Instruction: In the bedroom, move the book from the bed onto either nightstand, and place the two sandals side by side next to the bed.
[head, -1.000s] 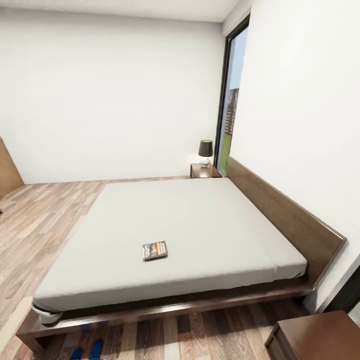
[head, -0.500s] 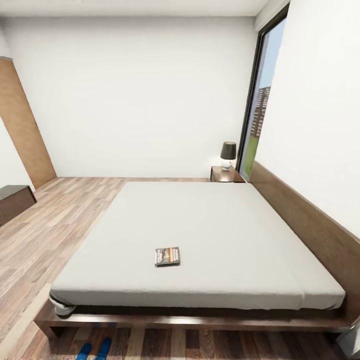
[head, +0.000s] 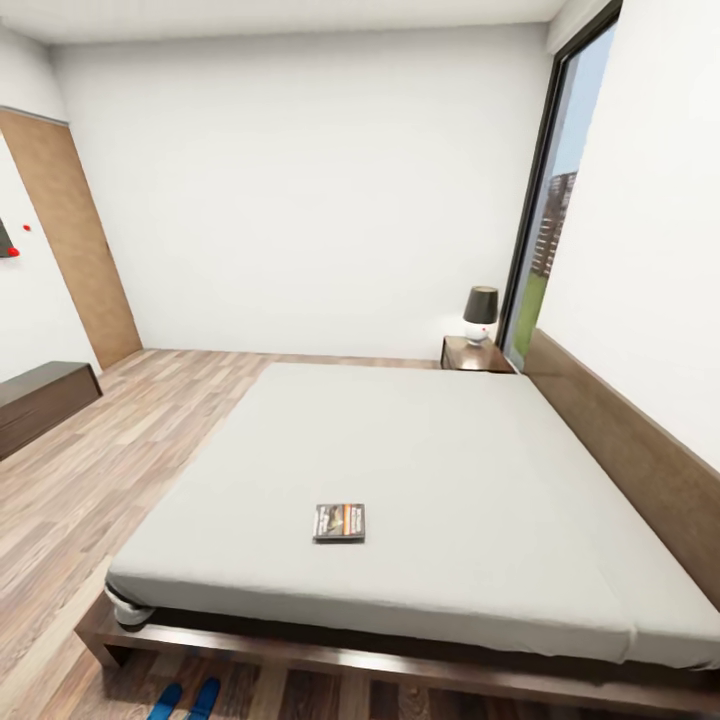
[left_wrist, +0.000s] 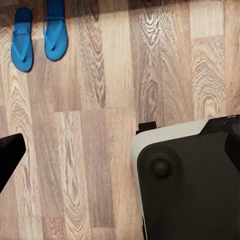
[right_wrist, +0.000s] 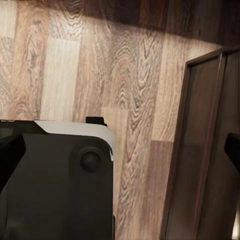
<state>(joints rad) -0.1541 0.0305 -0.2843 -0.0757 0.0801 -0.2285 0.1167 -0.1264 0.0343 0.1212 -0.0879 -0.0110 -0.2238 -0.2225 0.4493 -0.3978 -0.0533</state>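
The book (head: 339, 522), dark with an orange band, lies flat on the pale mattress of the bed (head: 420, 450) near its front edge. A nightstand (head: 478, 354) carrying a small lamp stands at the bed's far corner by the window. The two blue sandals (head: 186, 699) rest side by side on the floor beside the bed's near left corner, and the left wrist view shows the same sandals (left_wrist: 38, 39) parallel on the planks. My left gripper (left_wrist: 120, 147) hangs open over bare floor, well apart from them. My right gripper (right_wrist: 120, 150) is open too, with nothing between its fingers.
A long low dark cabinet (head: 40, 400) lines the left wall, with a light wooden door (head: 75, 250) behind it. A tall window (head: 560, 200) stands at the right. A dark-brown wooden box cabinet (right_wrist: 205, 150) is beside my base (right_wrist: 55, 185). Open wood floor stretches left of the bed.
The head camera has turned left, so the picture slid right: the door and long cabinet came into view. Book and sandals lie where they were.
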